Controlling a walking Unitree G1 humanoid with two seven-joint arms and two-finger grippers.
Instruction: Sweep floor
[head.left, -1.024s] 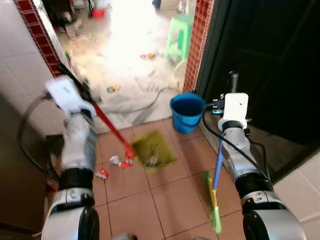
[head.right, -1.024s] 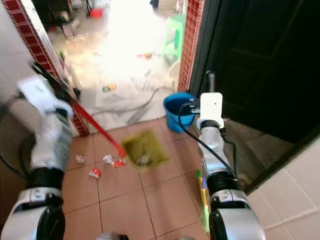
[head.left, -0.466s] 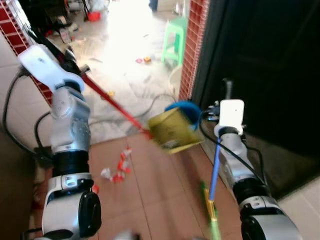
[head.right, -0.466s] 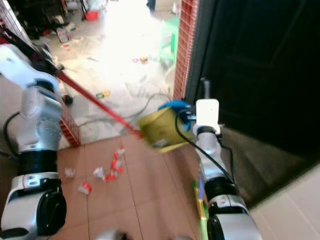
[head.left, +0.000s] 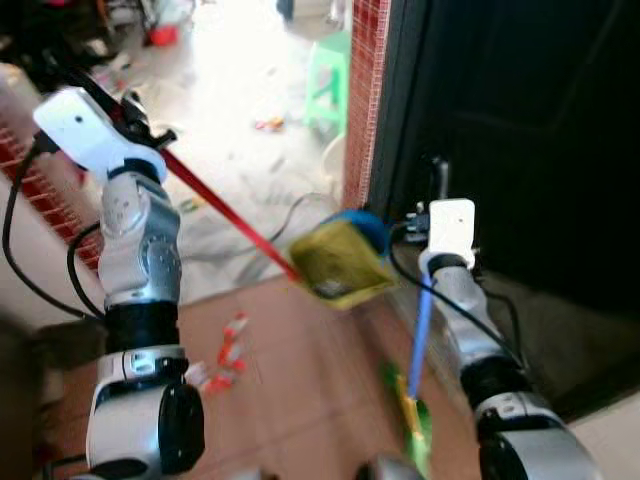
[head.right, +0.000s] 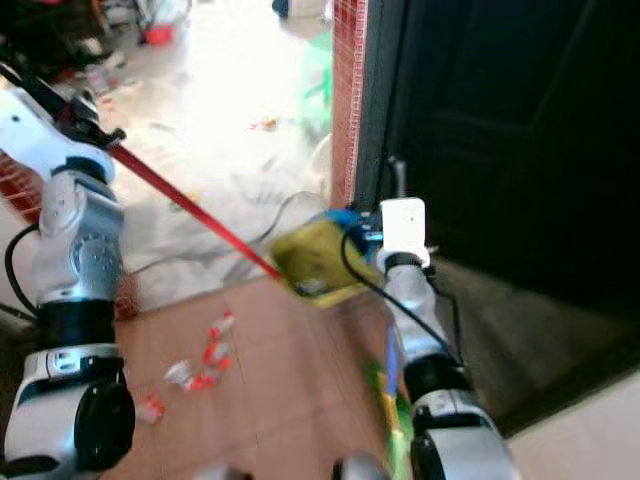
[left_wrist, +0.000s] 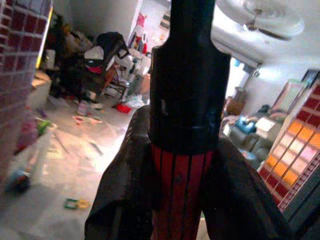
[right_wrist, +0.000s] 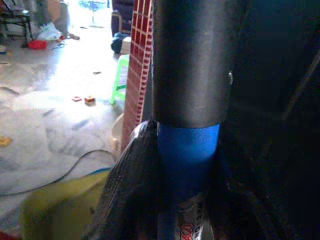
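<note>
My left gripper (head.left: 140, 118) is shut on the black-capped top of a red handle (left_wrist: 182, 190), its fingers (left_wrist: 120, 200) on either side of it. The handle (head.left: 220, 205) slants down to a yellow-green dustpan (head.left: 338, 265), held off the floor and tilted against a blue bucket (head.left: 372, 222) that it partly hides. My right gripper (head.left: 440, 185) is shut on the blue handle (right_wrist: 187, 155) of a broom, which hangs down to green bristles (head.left: 415, 425) at the tiled floor. Red and white litter (head.left: 228, 345) lies on the tiles below my left arm.
A red brick pillar (head.left: 360, 100) stands behind the bucket and a dark doorway (head.left: 530, 130) to the right of it. Beyond lies a bright floor with a green stool (head.left: 325, 80), a trailing cable (head.left: 290, 205) and scattered scraps. A brick wall edge (head.left: 40, 170) is on the left.
The dustpan has come up off the tiles by the litter and swung right to the blue bucket. The view has shifted too. My right gripper still holds the broom.
</note>
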